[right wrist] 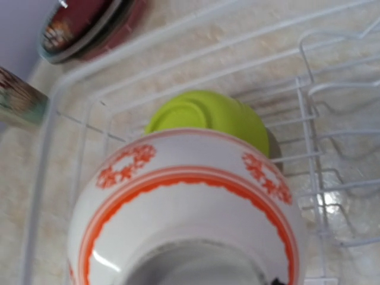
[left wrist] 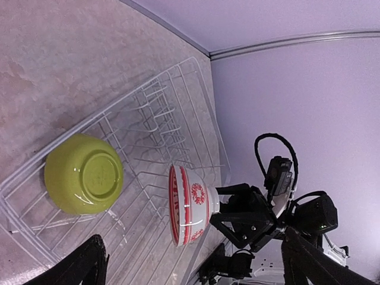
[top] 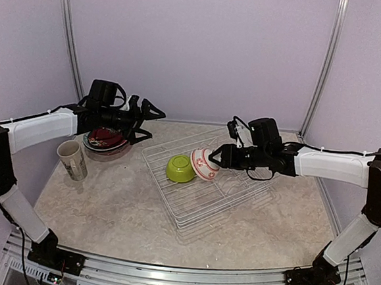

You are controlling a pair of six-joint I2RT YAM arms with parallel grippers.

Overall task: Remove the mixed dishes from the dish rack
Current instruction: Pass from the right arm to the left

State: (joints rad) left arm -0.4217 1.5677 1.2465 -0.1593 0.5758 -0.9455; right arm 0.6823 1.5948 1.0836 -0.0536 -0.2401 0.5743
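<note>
Between the fingers of the right claw [top: 217,157] sits the foot of the white-and-red bowl [top: 204,163]. The claw is closed on it, and the bowl is tipped on its side with its mouth facing away from the claw. The right wrist view is mostly filled by the bowl's outer wall, which hides the claw's own fingers. From the left wrist view the dark fingers show on either side of the bowl's base.

Just beyond the held bowl, away from the right claw, the lime-green bowl [top: 181,169] lies upside down in the dish rack [top: 202,206], its foot ring up. Whether the two bowls touch cannot be told. It is also unclear whether the held bowl's rim rests on the rack wires. Upright tines stand in the part of the rack under the right arm, partly covered by it.

Farther off, the left claw [top: 151,123] hangs with its jaws spread wide and nothing between them. Just below and behind it, toward its own arm, a stack of plates [top: 105,140] lies on the counter [top: 106,202] outside the rack. A red plate is on top and a pale green rim shows beneath; the arm covers the stack's far side, so how many plates there are is unclear. The mug [top: 72,159] stands upright on the counter beside the stack, on its near side; it is blurred and cut off in the right wrist view.
</note>
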